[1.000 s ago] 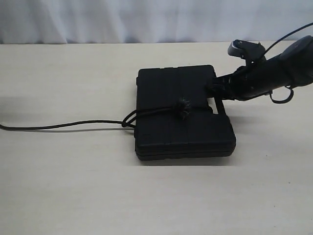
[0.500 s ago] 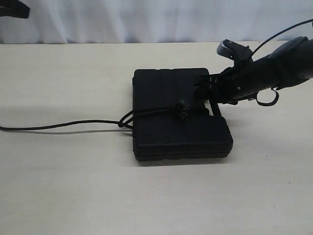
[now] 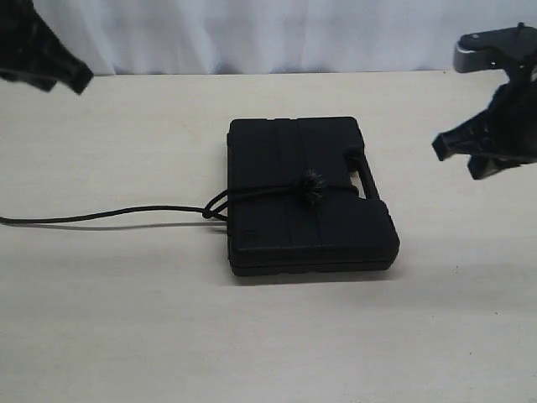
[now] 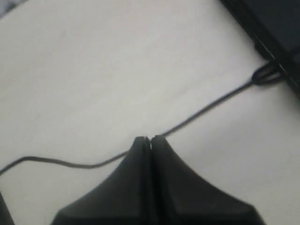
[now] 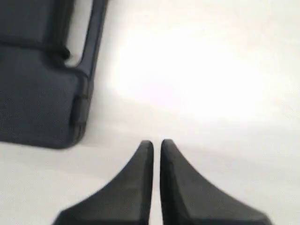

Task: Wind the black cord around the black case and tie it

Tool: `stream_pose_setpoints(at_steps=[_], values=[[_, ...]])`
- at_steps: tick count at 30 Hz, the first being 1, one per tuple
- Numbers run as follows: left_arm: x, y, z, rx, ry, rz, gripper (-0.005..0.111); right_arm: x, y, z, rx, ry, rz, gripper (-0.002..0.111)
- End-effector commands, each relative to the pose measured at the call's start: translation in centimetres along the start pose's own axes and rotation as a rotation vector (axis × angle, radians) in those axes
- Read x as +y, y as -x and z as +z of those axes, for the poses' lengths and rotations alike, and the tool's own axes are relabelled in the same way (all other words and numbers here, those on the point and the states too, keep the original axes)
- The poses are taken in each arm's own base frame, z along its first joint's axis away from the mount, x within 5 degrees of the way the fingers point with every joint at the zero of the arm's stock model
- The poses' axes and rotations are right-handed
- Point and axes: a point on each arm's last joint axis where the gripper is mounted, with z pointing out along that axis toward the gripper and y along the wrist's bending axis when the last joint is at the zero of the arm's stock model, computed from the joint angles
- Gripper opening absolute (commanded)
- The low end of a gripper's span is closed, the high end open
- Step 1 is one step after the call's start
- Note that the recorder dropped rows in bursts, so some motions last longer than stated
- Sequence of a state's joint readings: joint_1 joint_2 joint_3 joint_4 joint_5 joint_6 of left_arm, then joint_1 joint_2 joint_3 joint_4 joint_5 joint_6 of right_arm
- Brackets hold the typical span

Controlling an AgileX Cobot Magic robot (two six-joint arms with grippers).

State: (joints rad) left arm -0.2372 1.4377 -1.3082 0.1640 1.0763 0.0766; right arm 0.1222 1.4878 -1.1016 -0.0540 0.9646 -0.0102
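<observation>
The black case lies flat mid-table, its handle facing right. The black cord crosses the lid once. Its frayed knot sits on top, a loop hangs at the case's left edge, and the tail trails left off the picture. My right gripper hovers right of the case, apart from it; its fingers are nearly together with nothing between them. My left gripper hangs at the far upper left, shut and empty, high above the cord.
The tan table ends at a white curtain along the back. The wrist views show the case corner and the case body beside bare tabletop.
My right gripper has drawn back from the case's handle side and risen to the right. My left gripper has come into view at the upper left. The case and cord lie still.
</observation>
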Motion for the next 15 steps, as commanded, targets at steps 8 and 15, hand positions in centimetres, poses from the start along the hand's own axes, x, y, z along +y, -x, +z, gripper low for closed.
stream_pose_setpoints(at_steps=[8,15], values=[[-6.9,-9.0,-3.2,-0.613,-0.281,-0.035,0.000,-0.3,-10.5,-7.4,-0.456,-0.062,-0.001,0.004],[-6.9,-13.6,-2.3,-1.168,-0.227,-0.066,0.000,0.3,-15.2,-7.7,-0.951,-0.072,-0.039,0.004]])
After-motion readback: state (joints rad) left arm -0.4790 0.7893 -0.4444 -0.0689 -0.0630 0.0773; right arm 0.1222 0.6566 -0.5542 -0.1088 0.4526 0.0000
